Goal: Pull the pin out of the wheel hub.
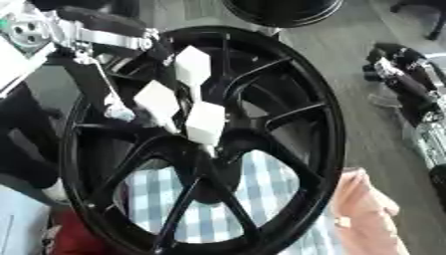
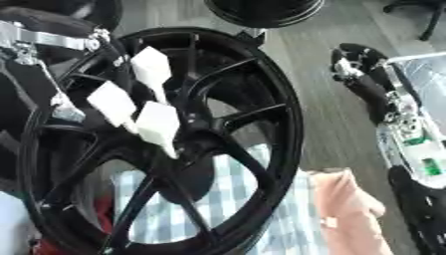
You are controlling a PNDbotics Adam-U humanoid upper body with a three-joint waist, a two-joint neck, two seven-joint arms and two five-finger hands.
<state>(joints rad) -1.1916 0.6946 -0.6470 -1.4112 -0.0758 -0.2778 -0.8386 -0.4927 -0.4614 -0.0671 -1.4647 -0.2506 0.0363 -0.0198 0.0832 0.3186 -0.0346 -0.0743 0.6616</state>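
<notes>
Grey floor runs behind the work, and a blue and white checked cloth (image 1: 261, 194) shows through the spokes of the black wheel (image 1: 322, 124), which stands almost upright close to the camera. At its hub (image 1: 205, 164) 3 white block-like pieces (image 1: 206, 123) sit together; whether they are pins or the tips of the left hand (image 1: 159, 99), which comes in from the upper left on a black and silver arm, I cannot tell. They stand around the hub centre, but the pin to be pulled out I cannot make out for certain, so what exactly the hand holds, if anything, is not sure. The wheel looks heavy and stiff, and it will probably not bend; the pin is likely small, rigid and smooth, so it should be taken near its outer end and pulled straight along its axis, while the wheel must stay steady. The right hand (image 2: 370, 84) rests at the right side, well apart from the wheel, and whether its fingers are open I cannot tell. In the right eye view this arm shows more fully, with a green part lower down; the left eye view shows more of the wheel rim. A pink object (image 2: 344, 209) lies at the lower right.
</notes>
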